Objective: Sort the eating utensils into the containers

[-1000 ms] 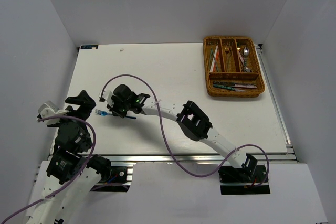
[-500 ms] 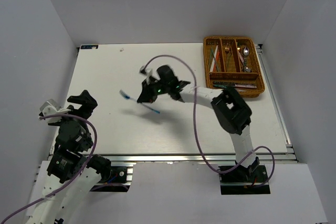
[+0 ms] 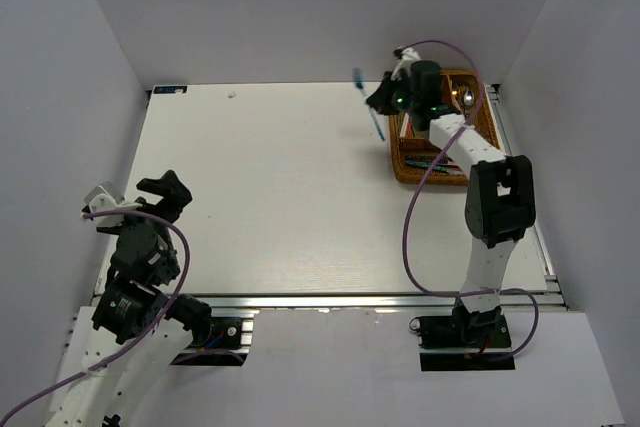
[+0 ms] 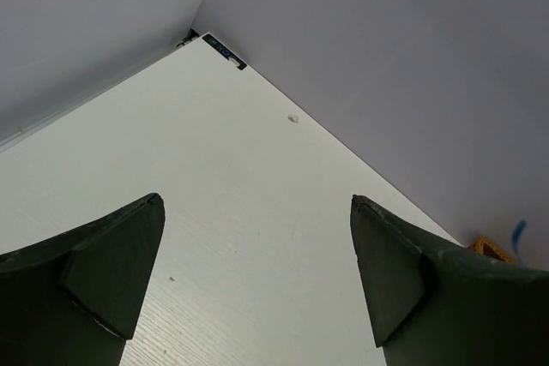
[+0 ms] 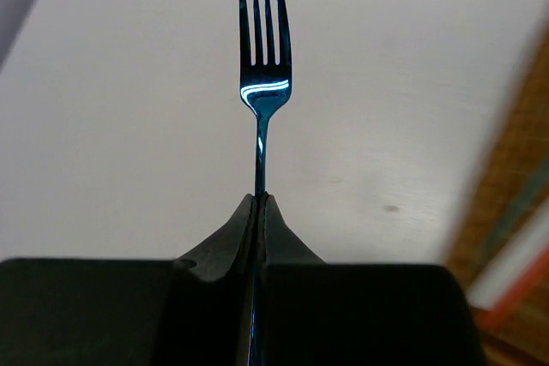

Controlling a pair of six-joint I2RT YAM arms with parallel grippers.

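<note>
Blue fork (image 5: 263, 92) tines: right wrist view, and blurred in top external view

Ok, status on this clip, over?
Right tool shut on blue fork, held up near wicker tray. Left tool open, empty. No obstruction seen.

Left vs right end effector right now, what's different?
Left end effector is open and empty; right end effector is shut on a blue fork. Left sits at the near left; right is stretched far out beside the wicker tray. Both are dark and two-fingered.
</note>
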